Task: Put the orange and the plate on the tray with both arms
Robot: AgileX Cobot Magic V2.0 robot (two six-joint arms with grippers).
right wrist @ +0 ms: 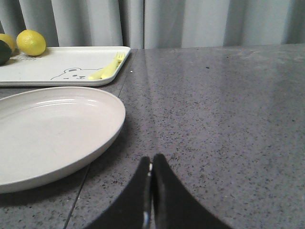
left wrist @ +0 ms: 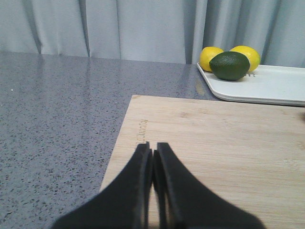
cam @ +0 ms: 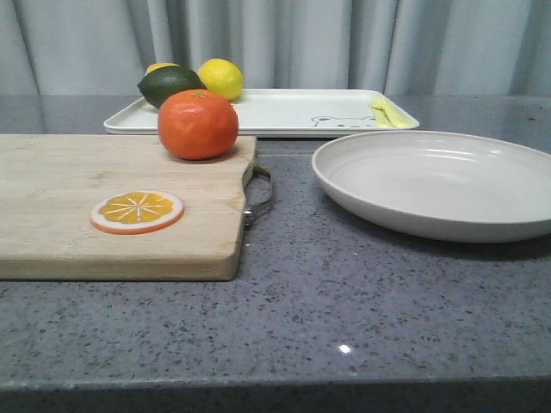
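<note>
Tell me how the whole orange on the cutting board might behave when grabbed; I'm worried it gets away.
The orange is round with only a slight flattening, so a nudge would probably roll it along the flat cutting board. Its skin looks smooth and glossy, so it may slip between narrow fingers. It sits near the board's edge, so it could roll off.

The table [cam: 344, 310] is seen low and level from the front, toward the curtain [cam: 284, 39]. The board [left wrist: 224, 143] is viewed closely from the left wrist, the plate [right wrist: 52, 133] from the right. The tray [cam: 284, 112] is shared by all three views.
</note>
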